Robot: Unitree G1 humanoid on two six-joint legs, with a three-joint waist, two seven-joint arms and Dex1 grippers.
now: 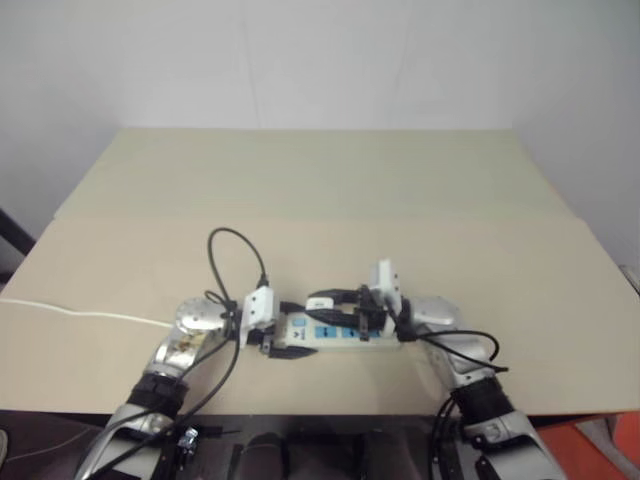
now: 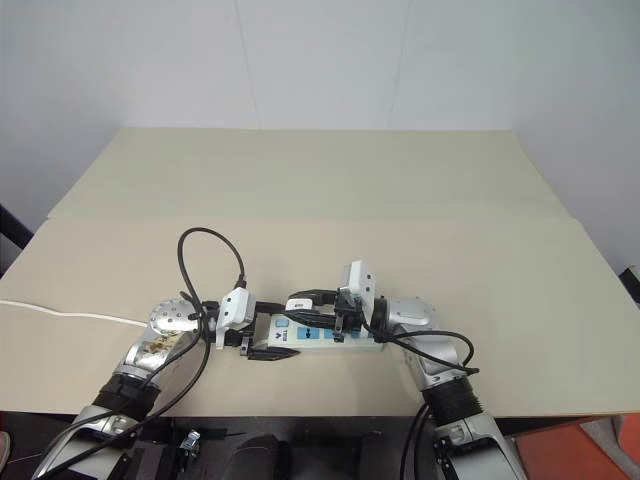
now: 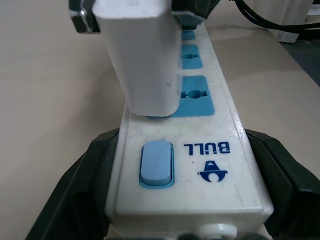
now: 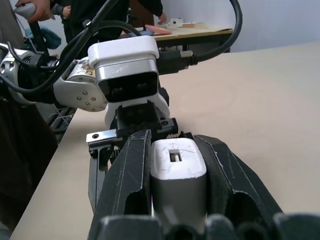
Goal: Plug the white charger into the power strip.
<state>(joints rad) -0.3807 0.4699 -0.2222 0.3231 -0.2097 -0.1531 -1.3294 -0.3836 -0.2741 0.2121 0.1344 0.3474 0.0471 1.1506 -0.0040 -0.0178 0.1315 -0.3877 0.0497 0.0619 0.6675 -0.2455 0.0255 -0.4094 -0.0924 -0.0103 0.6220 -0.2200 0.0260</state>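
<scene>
Nearest to the camera, the left tool (image 1: 283,338) has its two black fingers (image 3: 75,195) set wide around the switch end of the power strip (image 3: 200,150), a long narrow white plastic bar with blue socket panels, a pale blue switch and a blue "BULL" mark. One finger presses on each long side of the bar, so it holds the strip. The right tool (image 4: 175,165) is closed tight on the white charger (image 4: 177,160), a small white plastic cube, which stands over the first blue socket next to the switch; whether its pins are fully inside, I cannot tell. The strip lies flat near the front edge of the worktop (image 1: 330,190), a wide pale beige board. A thin white cord (image 1: 80,313) runs over the board toward its left edge. Behind the worktop stands a plain white wall (image 1: 320,60).
</scene>
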